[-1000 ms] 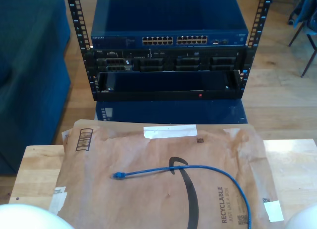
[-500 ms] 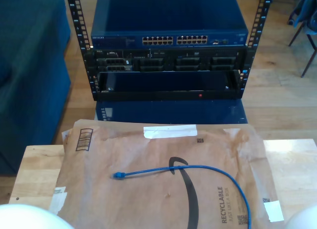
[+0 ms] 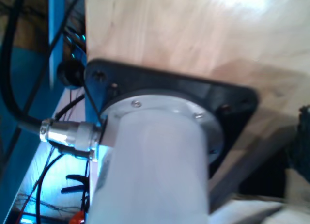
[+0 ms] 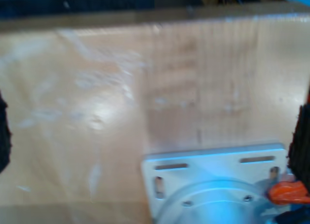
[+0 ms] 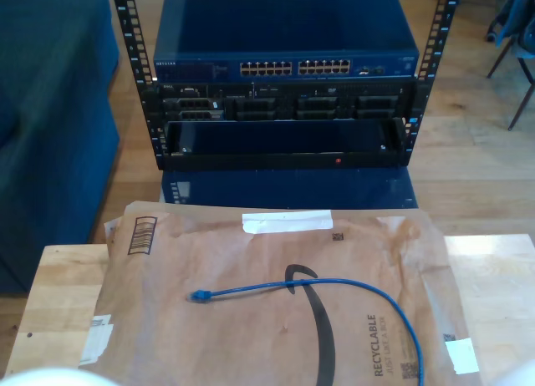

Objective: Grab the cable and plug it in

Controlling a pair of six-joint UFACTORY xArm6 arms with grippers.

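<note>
Exterior view | cable (image 5: 334,287) unmoved on paper mailer (image 5: 209,261) | white arm domes lower | fingers' state: cannot tell

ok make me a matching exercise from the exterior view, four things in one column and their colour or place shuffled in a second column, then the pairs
Things:
1. thin bright blue ethernet cable
2. crumpled brown paper mailer
3. blue network switch with a row of ports
4. light wooden table

Places:
A. mounted at the top of the black rack
B. lying on the mailer, plug end toward the exterior view's left
C. under the mailer, bare at both side edges
D. spread flat across the table

Pairs: 1-B, 2-D, 3-A, 4-C
</note>
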